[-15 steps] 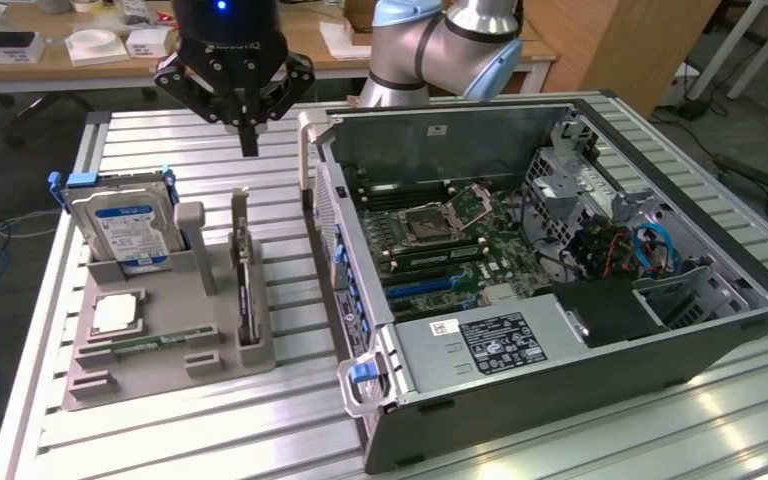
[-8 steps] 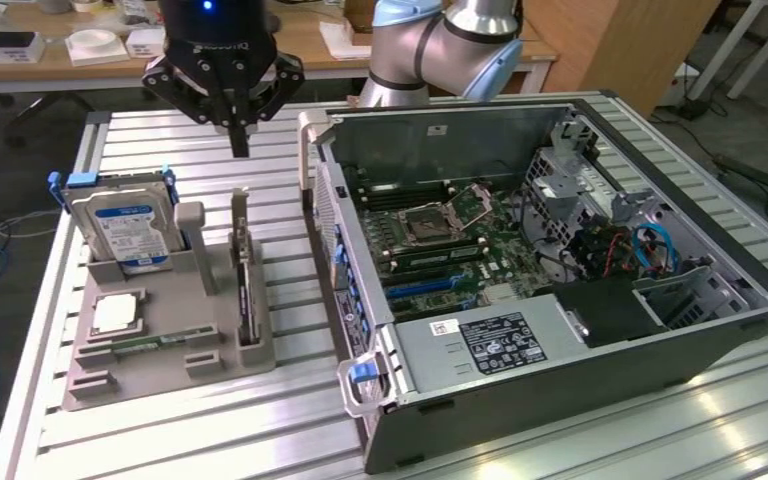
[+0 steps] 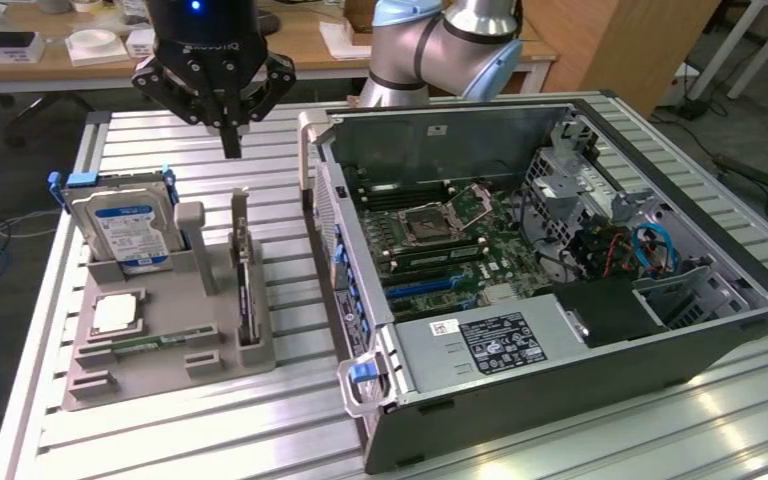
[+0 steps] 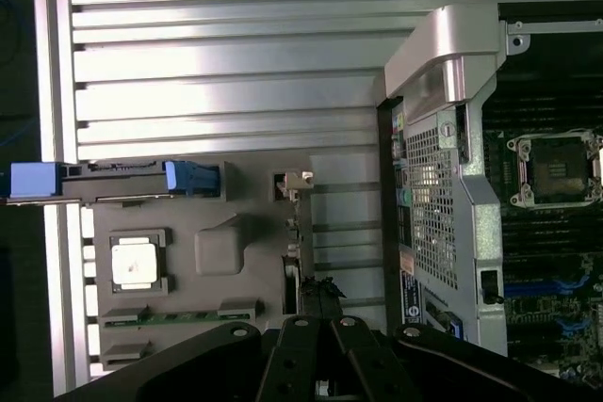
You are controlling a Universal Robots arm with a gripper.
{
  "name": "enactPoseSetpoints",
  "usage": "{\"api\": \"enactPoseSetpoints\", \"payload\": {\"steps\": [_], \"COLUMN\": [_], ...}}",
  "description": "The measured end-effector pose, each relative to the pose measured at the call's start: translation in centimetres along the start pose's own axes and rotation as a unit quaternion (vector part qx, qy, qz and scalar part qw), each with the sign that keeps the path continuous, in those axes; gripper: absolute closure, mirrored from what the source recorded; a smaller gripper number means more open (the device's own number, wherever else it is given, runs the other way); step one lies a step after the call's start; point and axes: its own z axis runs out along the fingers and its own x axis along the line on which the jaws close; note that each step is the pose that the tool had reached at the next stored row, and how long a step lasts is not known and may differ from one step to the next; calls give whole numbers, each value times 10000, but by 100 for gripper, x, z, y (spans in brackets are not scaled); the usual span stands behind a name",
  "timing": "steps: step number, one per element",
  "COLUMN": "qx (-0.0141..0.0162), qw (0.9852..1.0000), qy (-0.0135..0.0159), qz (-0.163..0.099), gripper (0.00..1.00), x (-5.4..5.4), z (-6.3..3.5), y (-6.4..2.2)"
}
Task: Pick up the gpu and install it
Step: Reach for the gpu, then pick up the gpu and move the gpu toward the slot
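Note:
The gpu (image 3: 243, 280) stands on its long edge in a slot of the grey holder (image 3: 157, 372), its silver bracket end toward the back of the table. From the wrist camera it appears edge-on as a thin strip (image 4: 294, 242). My gripper (image 3: 233, 140) hangs high above the holder, over the card, fingers pointing down. It is shut with nothing between the fingertips (image 4: 317, 327). To the exterior view's right of the holder lies the open computer case (image 3: 531, 250), its motherboard (image 3: 444, 245) exposed.
In the same holder are a silver hard drive (image 3: 124, 225) with a blue-white label, a processor chip (image 3: 117, 312) and a narrow memory stick (image 3: 144, 345). The case wall (image 3: 324, 200) rises close beside the gpu. A cluttered desk (image 3: 91, 45) stands behind the slatted table.

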Motion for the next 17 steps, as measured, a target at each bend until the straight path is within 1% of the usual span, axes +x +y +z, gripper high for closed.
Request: {"api": "enactPoseSetpoints", "payload": {"steps": [14, 15, 16, 17], "qx": [0, -1, 0, 0], "qw": [10000, 10000, 10000, 10000], "qy": [0, 0, 0, 0], "qz": [0, 0, 0, 0], "gripper": [90, 89, 84, 84], "x": [1, 1, 1, 1], "z": [0, 0, 0, 0], "y": [0, 0, 0, 0]}}
